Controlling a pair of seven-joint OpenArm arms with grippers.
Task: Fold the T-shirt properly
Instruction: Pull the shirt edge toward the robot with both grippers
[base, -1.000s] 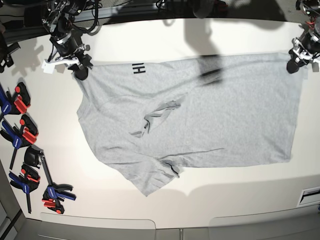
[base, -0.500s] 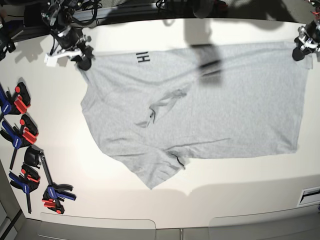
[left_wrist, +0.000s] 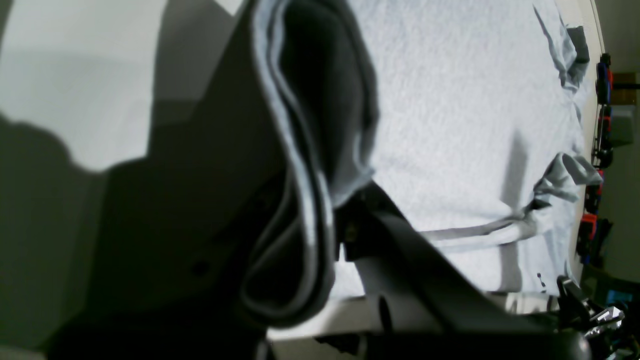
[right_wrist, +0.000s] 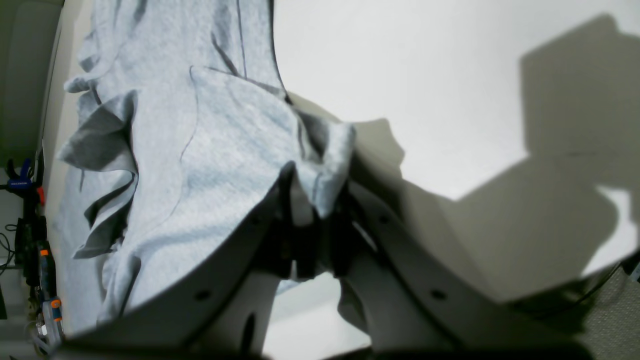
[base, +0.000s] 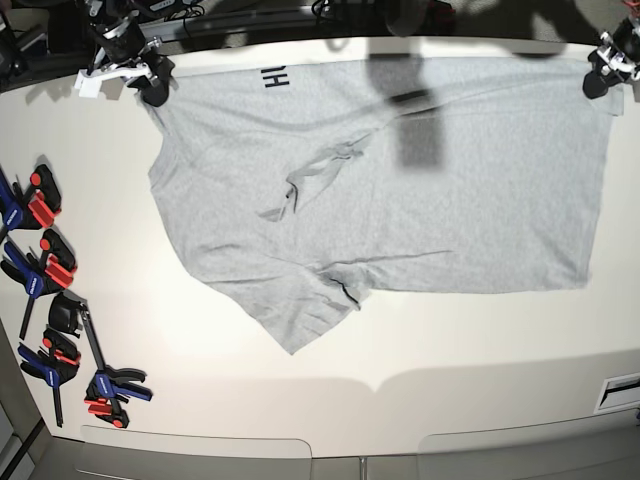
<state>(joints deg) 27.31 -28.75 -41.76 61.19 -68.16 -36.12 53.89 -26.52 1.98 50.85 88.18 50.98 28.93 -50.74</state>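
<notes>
Base view. Shirt (base: 400, 190) spread across the upper half of the table (base: 450, 370), far edge lifted near the top of the frame; black lettering (base: 275, 77) peeking at the top edge, one sleeve pointing toward lower centre, a small wrinkle at centre left. Right gripper (base: 150, 85) at upper left, pinched on a shirt corner. Left gripper (base: 600, 75) at upper right, likewise clamped on the opposite corner. Clamps (base: 50, 300) lined along the left margin, well apart from the cloth.

Left wrist view. Doubled hem of the shirt (left_wrist: 475, 125) pressed between closed jaws at centre; cloth stretched away to the right, with a ridge-like crease at lower right.

Right wrist view. Gripper (right_wrist: 312, 210) shut on a bunched corner of the shirt (right_wrist: 175, 150) at centre; folds hanging at left, bare table (right_wrist: 425, 75) at upper right.

Judged step: far edge held taut, being drawn back to straighten the shirt. Best done with both corners kept level and evenly tensioned, moved at matched pace, and laid down square to the near edge. Wrinkle and turned-under sleeve likely to remain unless smoothed.
</notes>
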